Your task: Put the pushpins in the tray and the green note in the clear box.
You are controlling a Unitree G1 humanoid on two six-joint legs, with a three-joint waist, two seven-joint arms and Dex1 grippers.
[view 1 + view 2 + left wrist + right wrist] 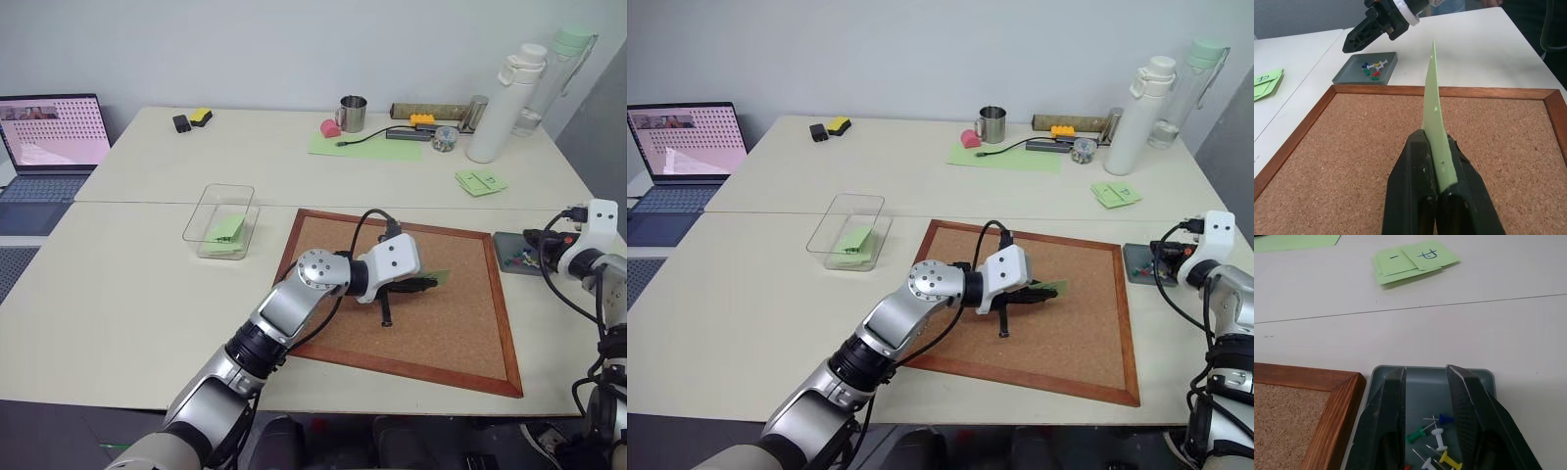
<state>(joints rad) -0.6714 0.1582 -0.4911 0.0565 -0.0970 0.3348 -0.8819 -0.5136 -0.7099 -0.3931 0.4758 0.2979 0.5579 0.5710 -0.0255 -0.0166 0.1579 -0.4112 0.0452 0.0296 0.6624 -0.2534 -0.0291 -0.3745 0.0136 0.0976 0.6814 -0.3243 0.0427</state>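
L gripper [1436, 196] pinches green note [1434, 103] edge-on over corkboard [460, 323].
Note's long axis runs out along the fingers, tip aimed toward tray [1347, 74]. R gripper [1426, 396] above tray, fingers narrowly apart, nothing held; pushpins [1436, 435] lie inside. Clear box [211, 211] sits well apart w/ 1 green slip in it.

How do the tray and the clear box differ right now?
The tray is dark grey and opaque; the clear box is transparent. The tray holds loose pushpins; the clear box holds green notes. The tray sits beside the corkboard's right edge, the clear box off its left. Both are low-walled and rest on the table.
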